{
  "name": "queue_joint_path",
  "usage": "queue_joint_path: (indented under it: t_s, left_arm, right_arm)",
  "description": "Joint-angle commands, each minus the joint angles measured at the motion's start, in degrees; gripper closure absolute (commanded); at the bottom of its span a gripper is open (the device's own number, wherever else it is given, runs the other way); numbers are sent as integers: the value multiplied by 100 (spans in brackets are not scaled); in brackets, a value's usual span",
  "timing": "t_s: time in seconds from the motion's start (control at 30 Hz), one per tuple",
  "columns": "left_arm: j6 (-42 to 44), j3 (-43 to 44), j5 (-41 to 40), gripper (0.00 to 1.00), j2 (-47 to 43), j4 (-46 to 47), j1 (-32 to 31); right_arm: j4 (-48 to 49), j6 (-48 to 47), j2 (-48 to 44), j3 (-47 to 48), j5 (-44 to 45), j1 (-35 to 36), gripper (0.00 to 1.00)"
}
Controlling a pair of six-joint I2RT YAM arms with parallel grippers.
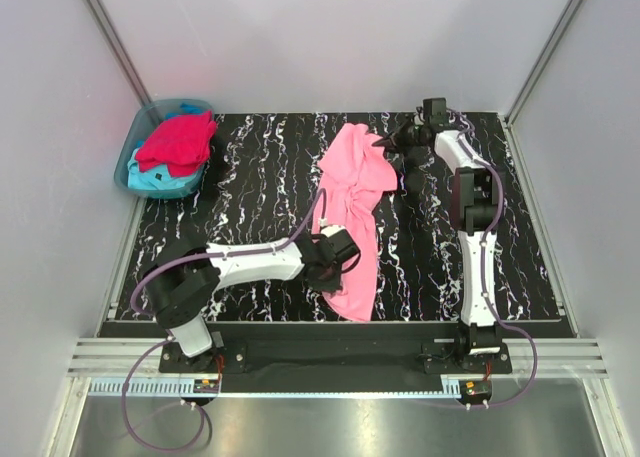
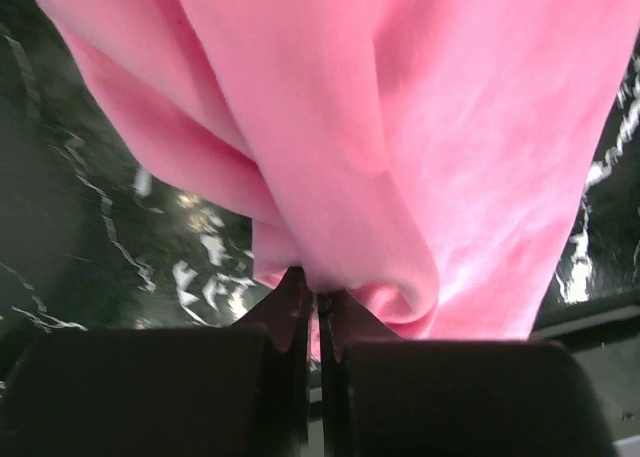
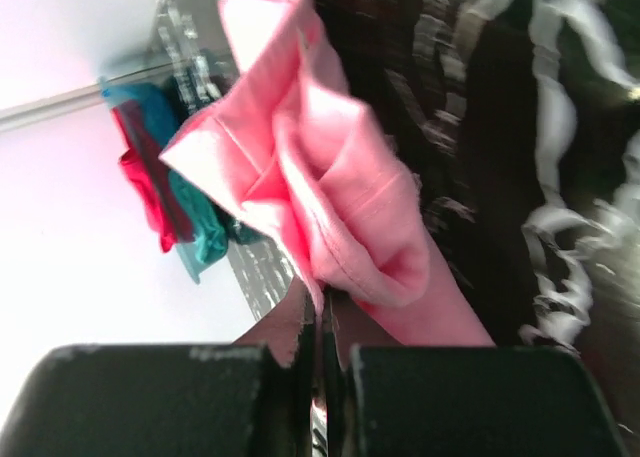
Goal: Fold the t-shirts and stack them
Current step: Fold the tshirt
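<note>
The light pink t-shirt (image 1: 355, 212) hangs stretched between my two grippers over the middle of the black marbled table. My left gripper (image 1: 345, 262) is shut on its near edge, with the cloth (image 2: 400, 127) bunched at the fingertips. My right gripper (image 1: 392, 145) is shut on its far edge, the folded pink cloth (image 3: 330, 177) pinched between the jaws. The crimson red t-shirt (image 1: 178, 140) lies on the turquoise t-shirt (image 1: 160, 180) in the tub at the back left. Both also show in the right wrist view, red (image 3: 145, 187) and turquoise (image 3: 195, 232).
A translucent blue-green plastic tub (image 1: 130, 157) stands on the table's back left corner. White walls close in on three sides. The table's (image 1: 240, 187) front edge runs just past the left gripper. Purple cables trail from both arm bases.
</note>
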Motion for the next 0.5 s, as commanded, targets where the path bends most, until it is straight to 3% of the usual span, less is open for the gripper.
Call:
queue_joint_path:
  t_s: [0.0, 0.1, 0.33, 0.4, 0.47]
  left_arm:
    - [-284, 175, -117, 100, -29, 82, -390]
    - [-364, 298, -143, 100, 77, 74, -811]
    - [-496, 132, -302, 100, -177, 56, -1015]
    - [-522, 27, -389, 99, -239, 56, -1033]
    - [-513, -35, -512, 93, -292, 47, -1033]
  right_arm:
    - [-375, -207, 289, 862, -338, 84, 97]
    - [-576, -242, 667, 1538, -478, 216, 96]
    - [-788, -198, 1301, 2323, -514, 313, 96]
    - [-797, -233, 1415, 2412, -549, 313, 94]
    - [-797, -321, 1407, 2429, -549, 313, 87]
